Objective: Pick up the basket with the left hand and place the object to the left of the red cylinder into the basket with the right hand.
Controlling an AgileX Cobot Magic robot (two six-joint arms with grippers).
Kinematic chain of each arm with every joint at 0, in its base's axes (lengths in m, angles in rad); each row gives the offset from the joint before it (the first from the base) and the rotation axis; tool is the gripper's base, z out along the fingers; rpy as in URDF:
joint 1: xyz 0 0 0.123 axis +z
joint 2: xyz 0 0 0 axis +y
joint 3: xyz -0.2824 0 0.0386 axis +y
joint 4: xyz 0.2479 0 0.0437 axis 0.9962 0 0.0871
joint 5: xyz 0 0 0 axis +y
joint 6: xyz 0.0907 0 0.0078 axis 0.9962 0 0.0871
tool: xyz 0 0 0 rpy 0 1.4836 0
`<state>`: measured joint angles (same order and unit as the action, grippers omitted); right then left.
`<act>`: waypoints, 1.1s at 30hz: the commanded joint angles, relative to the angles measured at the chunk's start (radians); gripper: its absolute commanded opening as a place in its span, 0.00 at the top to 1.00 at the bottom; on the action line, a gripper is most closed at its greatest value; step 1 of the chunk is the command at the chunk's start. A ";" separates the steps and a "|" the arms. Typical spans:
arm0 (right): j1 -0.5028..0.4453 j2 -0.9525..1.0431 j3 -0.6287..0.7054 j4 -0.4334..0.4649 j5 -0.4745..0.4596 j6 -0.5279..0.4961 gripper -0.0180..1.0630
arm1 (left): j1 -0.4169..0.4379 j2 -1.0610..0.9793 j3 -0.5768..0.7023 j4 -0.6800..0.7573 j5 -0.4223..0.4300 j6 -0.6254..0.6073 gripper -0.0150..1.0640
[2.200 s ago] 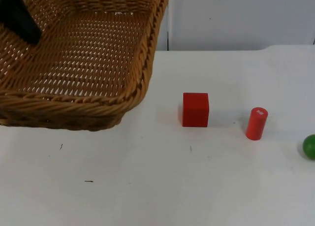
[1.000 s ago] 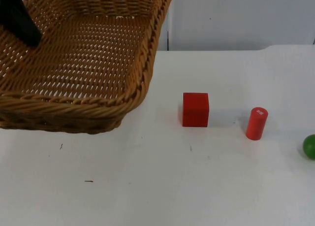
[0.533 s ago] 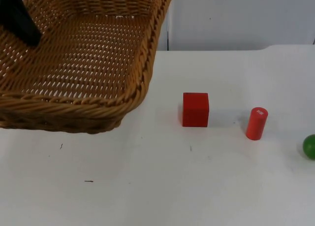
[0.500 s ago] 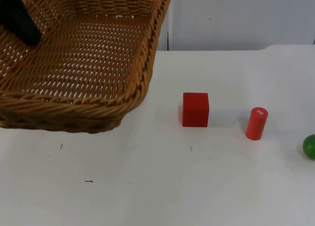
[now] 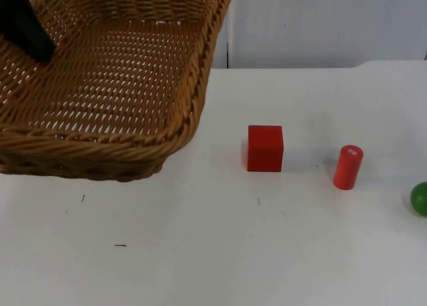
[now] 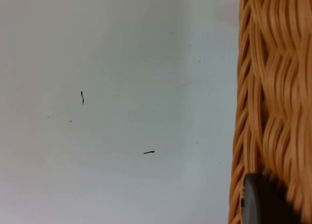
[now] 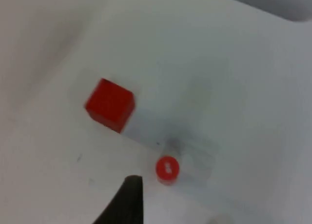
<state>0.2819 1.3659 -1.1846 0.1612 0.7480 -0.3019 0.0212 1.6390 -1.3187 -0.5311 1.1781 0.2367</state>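
Overhead, basket (image 5: 113, 86) held aloft, red cube (image 5: 265, 148) beside red cylinder (image 5: 347, 167)

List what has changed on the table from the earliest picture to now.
The wicker basket, held up by the left end effector, has shifted slightly: its near rim sits a little lower in the picture. The red cube, red cylinder and green ball have not moved.

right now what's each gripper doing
Left gripper: shut on the basket rim, basket held off the table.
Right gripper: above the red cylinder; state cannot be told.
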 commanded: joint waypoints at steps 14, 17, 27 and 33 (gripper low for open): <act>0.214 0.361 -0.362 -0.060 0.212 -0.233 0.03 | -0.004 -0.014 -0.002 -0.011 0.012 0.000 0.99; 0.231 0.437 -0.436 -0.073 0.255 -0.253 0.03 | -0.004 -0.014 -0.002 -0.011 0.012 0.000 0.99; 0.231 0.591 -0.511 -0.083 0.215 -0.439 0.03 | -0.004 -0.014 -0.002 -0.018 0.012 -0.018 0.99; 0.231 0.656 -0.511 -0.081 0.145 -0.535 0.03 | -0.004 -0.014 -0.002 -0.018 0.012 -0.018 0.99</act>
<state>0.5104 2.0014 -1.6894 0.0776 0.9298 -0.7887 0.0212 1.6390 -1.3187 -0.5231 1.1837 0.2261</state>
